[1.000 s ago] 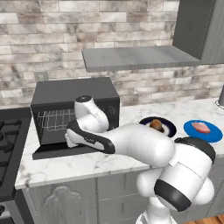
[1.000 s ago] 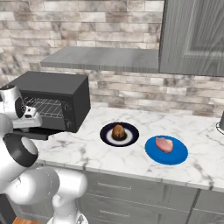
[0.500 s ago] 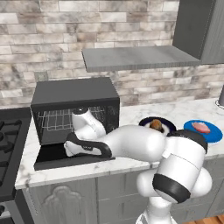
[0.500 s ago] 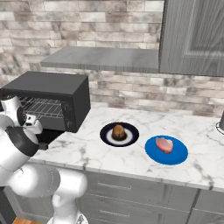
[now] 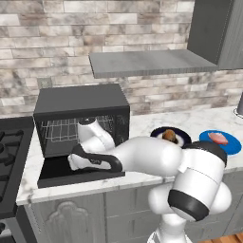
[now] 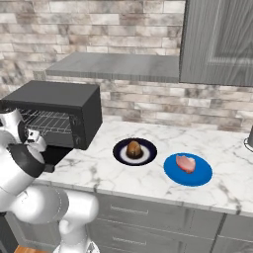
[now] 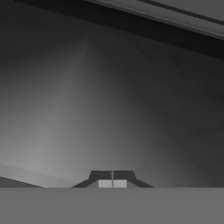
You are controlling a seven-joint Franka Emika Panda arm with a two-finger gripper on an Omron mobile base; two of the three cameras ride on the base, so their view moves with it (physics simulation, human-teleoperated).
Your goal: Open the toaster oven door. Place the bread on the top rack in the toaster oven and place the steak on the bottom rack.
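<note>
Toaster oven door (image 5: pixel 61 172) lies folded down flat at the counter's (image 6: pixel 148 173) front edge — gripper (image 7: pixel 112 180), fingers pressed together, just above it.

Glossy white rounded arm (image 5: pixel 147 156) segments, black joint bands, small dark fingertips (image 7: pixel 105 176).

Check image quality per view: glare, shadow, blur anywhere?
Hand view: dim and soft, a pale sheen on the dark toaster oven door, shut end effector at the bottom. Left base view: even light, oven cavity shaded. Right base view: crisp; bread and steak cast soft shadows.
</note>
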